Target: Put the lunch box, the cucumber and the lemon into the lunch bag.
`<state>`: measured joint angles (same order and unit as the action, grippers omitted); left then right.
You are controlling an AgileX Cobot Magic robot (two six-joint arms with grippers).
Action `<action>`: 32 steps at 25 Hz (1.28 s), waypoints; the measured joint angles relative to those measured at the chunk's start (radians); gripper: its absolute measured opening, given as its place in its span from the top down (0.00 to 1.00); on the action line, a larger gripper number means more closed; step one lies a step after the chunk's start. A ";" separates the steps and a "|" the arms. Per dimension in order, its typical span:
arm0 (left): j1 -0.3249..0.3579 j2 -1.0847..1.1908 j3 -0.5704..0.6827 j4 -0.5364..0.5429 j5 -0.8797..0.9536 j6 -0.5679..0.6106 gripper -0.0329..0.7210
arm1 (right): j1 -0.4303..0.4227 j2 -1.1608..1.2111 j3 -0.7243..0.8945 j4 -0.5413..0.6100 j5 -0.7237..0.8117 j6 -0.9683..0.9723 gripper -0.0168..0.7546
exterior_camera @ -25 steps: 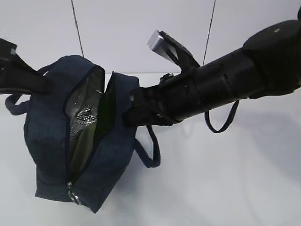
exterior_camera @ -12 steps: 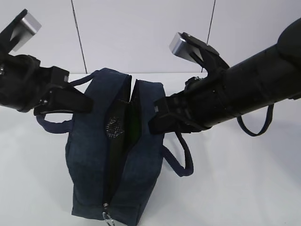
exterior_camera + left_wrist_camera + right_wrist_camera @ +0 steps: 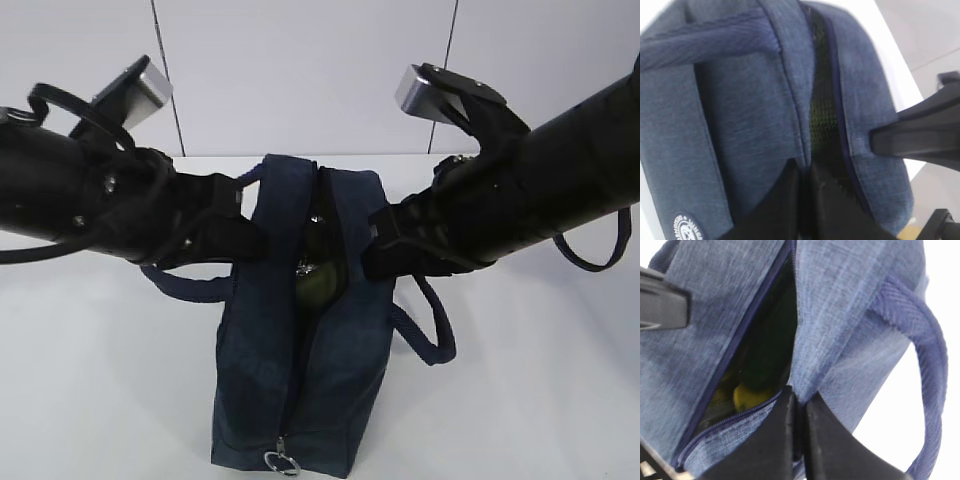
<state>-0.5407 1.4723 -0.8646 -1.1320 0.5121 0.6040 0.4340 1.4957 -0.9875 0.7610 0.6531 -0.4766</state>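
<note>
Exterior view: lunch bag (image 3: pixel 300 370) stands upright on the white counter (image 3: pixel 520 400), its top zipper partly open, pinched between the left gripper (image 3: pixel 245 240) and the right gripper (image 3: pixel 375 250). Left wrist view: closed fingers (image 3: pixel 790 210) clamp the bag's fabric edge beside the opening. Right wrist view: closed fingers (image 3: pixel 785 440) pinch the opposite edge; the lemon (image 3: pixel 751 396) lies inside. Nothing remains outside, so packing looks done, though I cannot make out the lunch box.
</note>
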 joint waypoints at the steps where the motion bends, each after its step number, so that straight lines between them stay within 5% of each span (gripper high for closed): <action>1: -0.010 0.013 0.000 -0.010 -0.007 0.000 0.96 | 0.000 0.000 0.000 -0.018 0.003 0.014 0.98; 16: -0.022 0.024 0.000 -0.027 -0.092 0.000 0.96 | 0.000 0.025 -0.034 -0.088 -0.023 0.006 0.98; 32: -0.022 0.024 0.000 -0.027 -0.204 0.002 0.96 | 0.000 0.107 -0.068 0.130 -0.080 -0.276 0.98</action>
<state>-0.5622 1.4966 -0.8646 -1.1595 0.3083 0.6059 0.4340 1.6028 -1.0557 0.8914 0.5736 -0.7526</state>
